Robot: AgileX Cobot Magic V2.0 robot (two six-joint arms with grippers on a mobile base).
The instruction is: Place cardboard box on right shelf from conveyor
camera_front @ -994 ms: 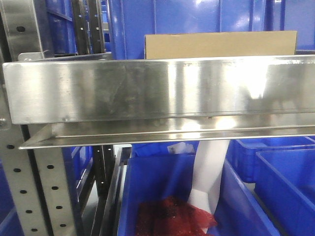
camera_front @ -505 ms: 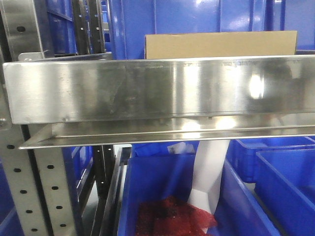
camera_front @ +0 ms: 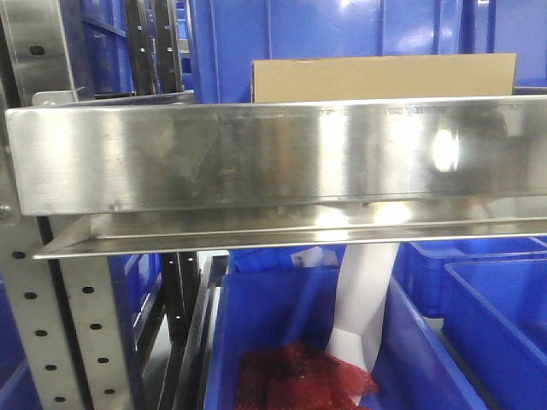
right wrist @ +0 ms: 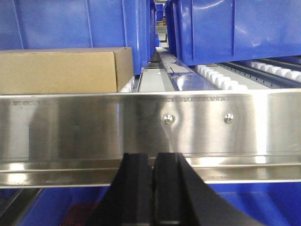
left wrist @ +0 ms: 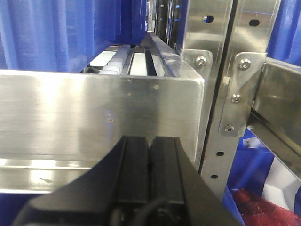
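Observation:
The tan cardboard box (camera_front: 385, 79) rests on the stainless right shelf (camera_front: 273, 158), rising behind its tall front lip; the right wrist view shows the cardboard box (right wrist: 61, 70) at upper left behind that right shelf lip (right wrist: 150, 127). My right gripper (right wrist: 152, 157) is shut and empty, just in front of and below the lip, apart from the box. My left gripper (left wrist: 150, 141) is shut with nothing in it, facing another steel shelf lip (left wrist: 94, 117) beside a perforated upright (left wrist: 225, 94). The roller conveyor lanes are in view beyond the shelf lips.
Blue plastic bins (camera_front: 342, 34) stand behind the box and on the roller lanes (right wrist: 221, 77). Below the shelf a blue bin (camera_front: 282, 342) holds red netting (camera_front: 299, 376) and a white sheet (camera_front: 363, 299). A perforated grey upright (camera_front: 34, 325) stands at left.

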